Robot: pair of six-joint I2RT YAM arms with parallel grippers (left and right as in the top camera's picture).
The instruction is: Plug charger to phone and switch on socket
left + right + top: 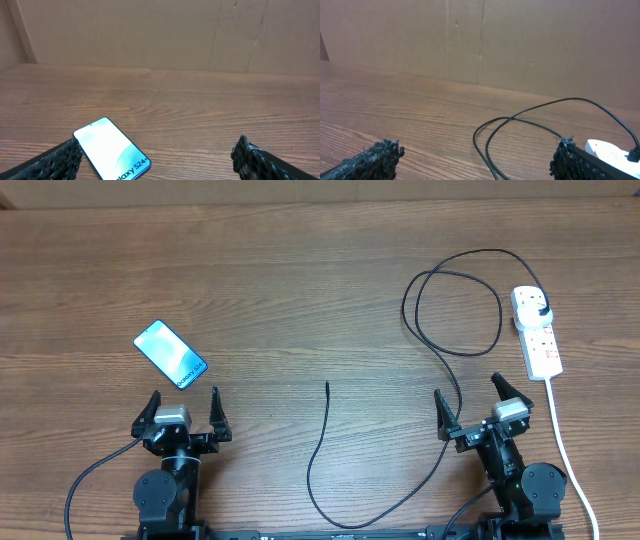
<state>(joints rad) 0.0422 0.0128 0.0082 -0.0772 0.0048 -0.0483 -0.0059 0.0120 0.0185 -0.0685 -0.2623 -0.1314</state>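
The phone (170, 354) lies flat on the table at the left, its light blue screen up; it also shows in the left wrist view (112, 149). My left gripper (183, 408) is open and empty just in front of the phone. The black charger cable (452, 370) loops across the right side, its black plug (541, 308) sitting in the white socket strip (536, 332). Its slim connector tip (327, 386) lies free at the table's middle. My right gripper (470, 400) is open and empty beside the cable, left of the strip. The right wrist view shows the cable loop (492, 132).
The strip's thick white cord (568, 448) runs down the right side toward the front edge. A brown cardboard wall (160, 35) stands behind the table. The arm bases sit at the front edge.
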